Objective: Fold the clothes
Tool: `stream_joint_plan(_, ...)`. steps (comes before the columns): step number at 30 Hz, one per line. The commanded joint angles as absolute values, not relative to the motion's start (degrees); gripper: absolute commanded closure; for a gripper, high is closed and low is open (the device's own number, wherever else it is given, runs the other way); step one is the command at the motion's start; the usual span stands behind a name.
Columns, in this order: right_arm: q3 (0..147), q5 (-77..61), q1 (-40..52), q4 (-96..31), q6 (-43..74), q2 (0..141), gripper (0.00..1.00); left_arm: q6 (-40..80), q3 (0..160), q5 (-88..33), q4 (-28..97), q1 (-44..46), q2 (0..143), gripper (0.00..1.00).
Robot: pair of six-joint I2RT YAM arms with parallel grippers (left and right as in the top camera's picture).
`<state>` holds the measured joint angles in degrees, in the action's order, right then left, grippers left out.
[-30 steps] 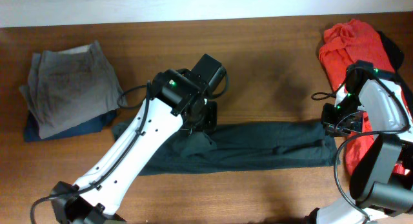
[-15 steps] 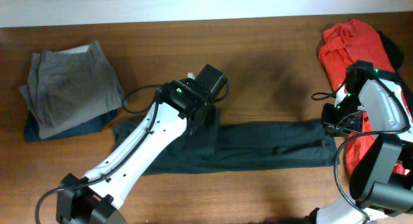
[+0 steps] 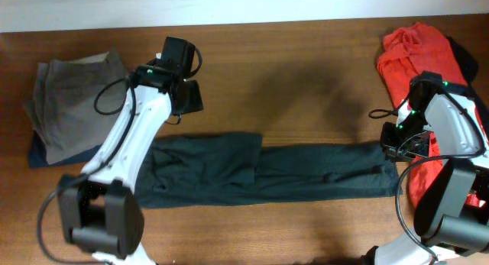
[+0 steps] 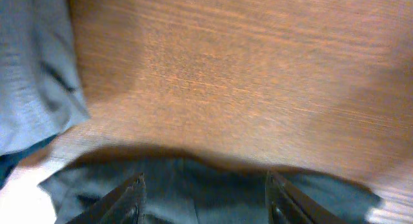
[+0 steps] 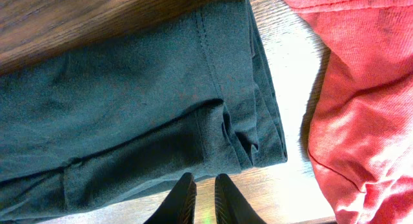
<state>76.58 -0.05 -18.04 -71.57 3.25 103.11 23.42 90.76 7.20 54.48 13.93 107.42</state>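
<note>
Item: dark green trousers point(image 3: 306, 173), laid lengthwise across the front of the table point(image 3: 306, 82), waist end to the left, leg ends to the right.

Position against left gripper point(image 3: 187, 97): the trousers lie below and apart from it. The gripper hangs over bare wood, near the upper corner of the waist end. In the blurred wrist view its fingers point(image 4: 132, 198) stand wide apart with nothing between them.

Position against right gripper point(image 3: 396, 148): it sits at the leg hem. Its fingers point(image 5: 184, 198) are drawn nearly together at the hem's edge. They pinch no cloth.

Change: half a second ago the left arm lay over the middle of the trousers. It has since swung up and to the left, and the waist end now lies uncovered and flat. The right arm has not moved.

Pose: left arm stretched long from the front edge toward the back left. Right arm bent close over the table's right end.

Adjacent: folded grey trousers point(image 3: 80, 97) on a navy piece point(image 3: 99, 149) at far left; red garment point(image 3: 416, 55) heaped at far right.
</note>
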Motion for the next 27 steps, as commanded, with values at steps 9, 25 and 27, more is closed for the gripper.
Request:
stream_joint_plan(9,76.2,-0.4,-18.4,-71.5,3.7,102.4,0.83,16.2,91.5,0.3,57.1,12.6,123.0,0.40)
stream_joint_plan(25,76.2,-0.4,-18.4,-71.5,3.7,102.4,0.83,13.3,93.8,0.4,63.9,12.6,124.3,1.00)
stream_joint_plan(27,76.2,-0.4,-18.4,-71.5,3.7,102.4,0.84,13.4,95.9,0.6,66.2,12.6,123.1,1.00)
